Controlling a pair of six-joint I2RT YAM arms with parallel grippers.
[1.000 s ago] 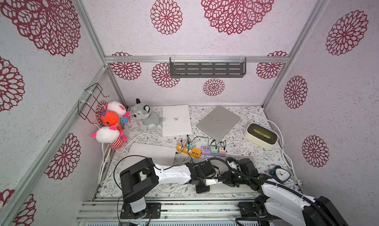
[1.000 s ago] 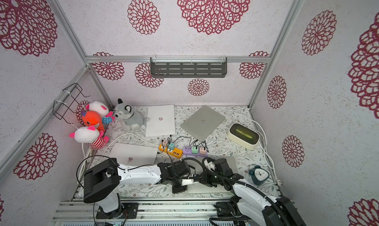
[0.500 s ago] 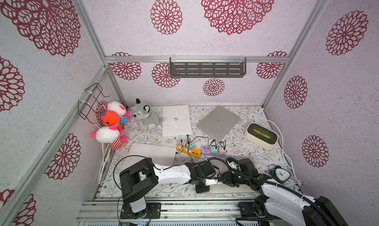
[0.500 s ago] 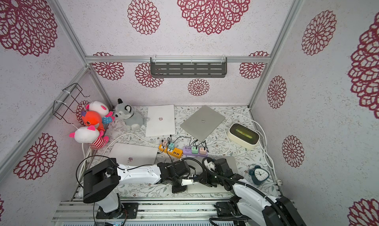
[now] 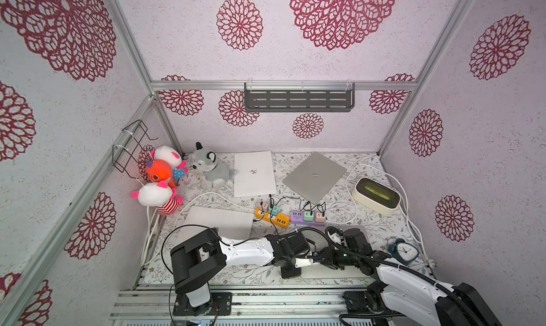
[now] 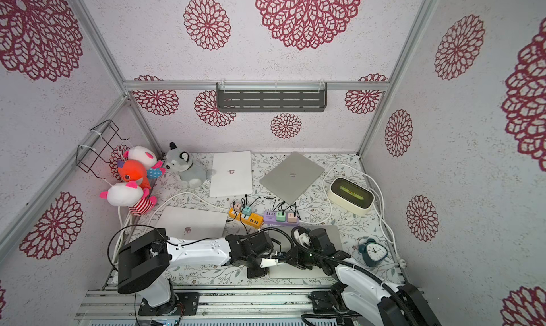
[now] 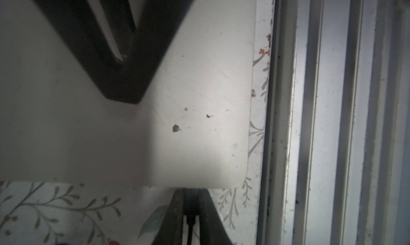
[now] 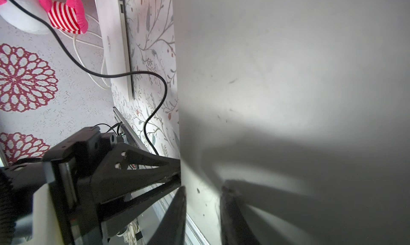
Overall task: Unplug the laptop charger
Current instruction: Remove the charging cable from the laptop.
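Grey laptop [image 7: 199, 88], closed and flat — black charger plug [image 7: 190, 196] at its edge.

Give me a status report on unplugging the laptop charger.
Left gripper shut on charger plug at laptop edge. Right gripper mostly shut above the laptop. Plug looks seated. No obstruction seen.

Both top views are bright, evenly lit and sharp; the wall [image 5: 487, 162] pattern stretches toward the edges. My wrist views are dimmer and soft: a pale glare patch on the laptop lid [image 8: 288, 88], long blurred shadows spreading from my right gripper [image 8: 203, 188].
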